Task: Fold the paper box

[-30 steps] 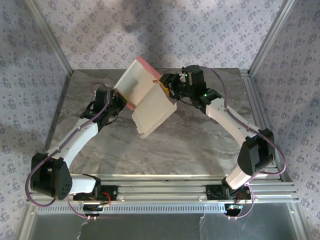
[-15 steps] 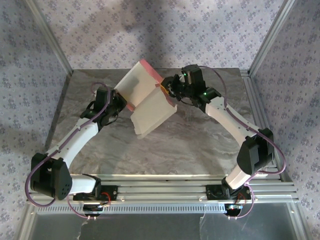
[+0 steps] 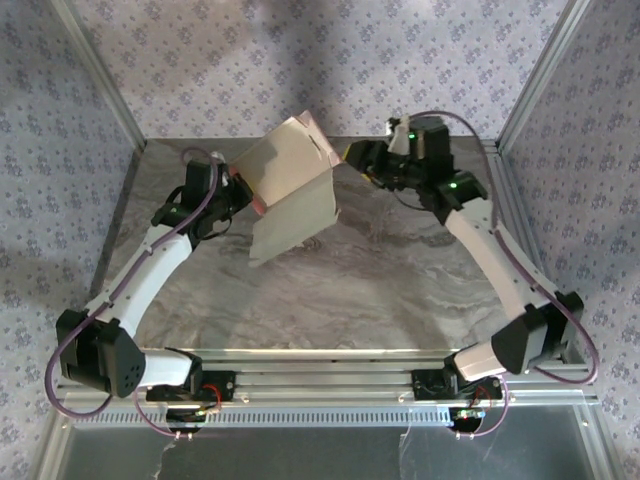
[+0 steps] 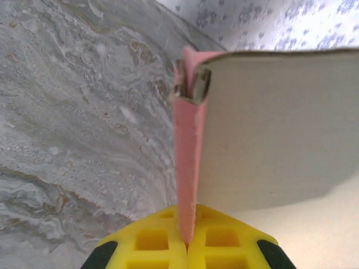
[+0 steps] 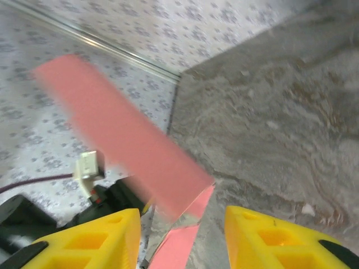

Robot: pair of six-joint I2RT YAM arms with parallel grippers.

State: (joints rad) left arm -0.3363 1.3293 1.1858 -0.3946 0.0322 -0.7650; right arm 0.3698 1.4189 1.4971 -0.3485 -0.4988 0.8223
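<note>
From above, the paper box (image 3: 290, 185) is held up off the grey marbled desk (image 3: 400, 280), left of centre toward the far side. It is half unfolded, with its pale whitish panels facing the camera. One panel tilts upward and another hangs toward the near edge. A thin pink rim shows at the far top corner and along the left side. The left tool (image 3: 238, 190) meets the box at that left side. The right tool (image 3: 350, 155) sits just beside the box's far right corner, and from here I cannot tell whether they touch.

In the left wrist view, the left tool (image 4: 187, 244) is pinched tight on the paper box (image 4: 269, 123). A narrow pink edge of card rises straight up out of the seam between its two yellow fingers (image 4: 151, 238). The broad pale panel spreads to the right of that edge. The desk (image 4: 73, 112) lies to the left, below.

In the right wrist view, the right tool (image 5: 182, 238) stands with its jaws apart. Its yellow fingers (image 5: 90, 238) are on either side of a gap. A pink flap of the paper box (image 5: 123, 140) reaches into that gap, and neither finger presses on it. The long pink panel above is blurred. A small white plug (image 5: 88, 166) on a purple cable (image 5: 33, 182) shows behind it at the left, and the desk (image 5: 269, 112) is at the right.
</note>
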